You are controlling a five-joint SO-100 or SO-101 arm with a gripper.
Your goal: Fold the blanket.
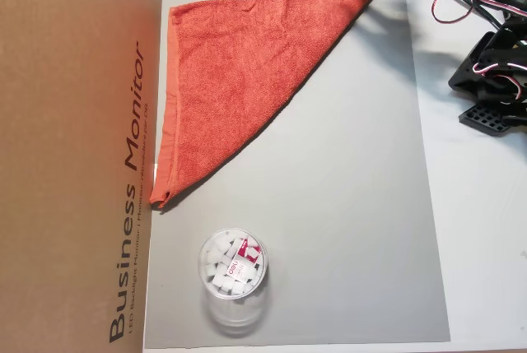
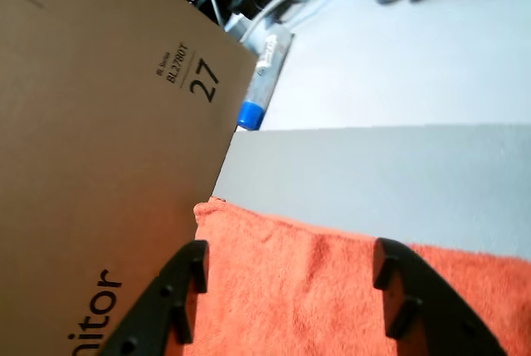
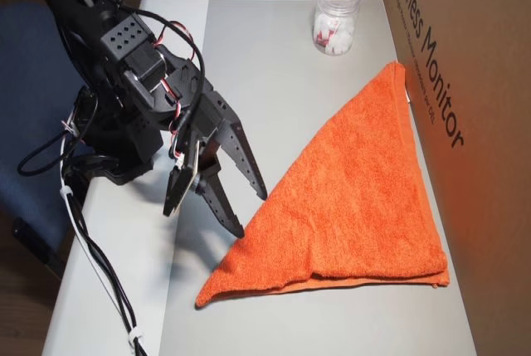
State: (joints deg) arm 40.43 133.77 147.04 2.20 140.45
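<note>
My gripper [image 3: 251,212] hangs released, jaws spread wide and holding nothing, just above the blanket [image 3: 348,207]. The blanket lies folded into a triangle on the grey mat [image 1: 346,229], one hemmed edge against the cardboard box [image 1: 74,155]; a clear plastic jar [image 1: 233,275] stands nearby.

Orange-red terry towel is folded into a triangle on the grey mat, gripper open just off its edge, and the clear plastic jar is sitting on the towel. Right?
Not quite. The clear plastic jar stands on the bare grey mat, apart from the orange-red terry towel, as both overhead views show. The rest holds: the towel is folded into a triangle, and the gripper is open beside its edge.
</note>
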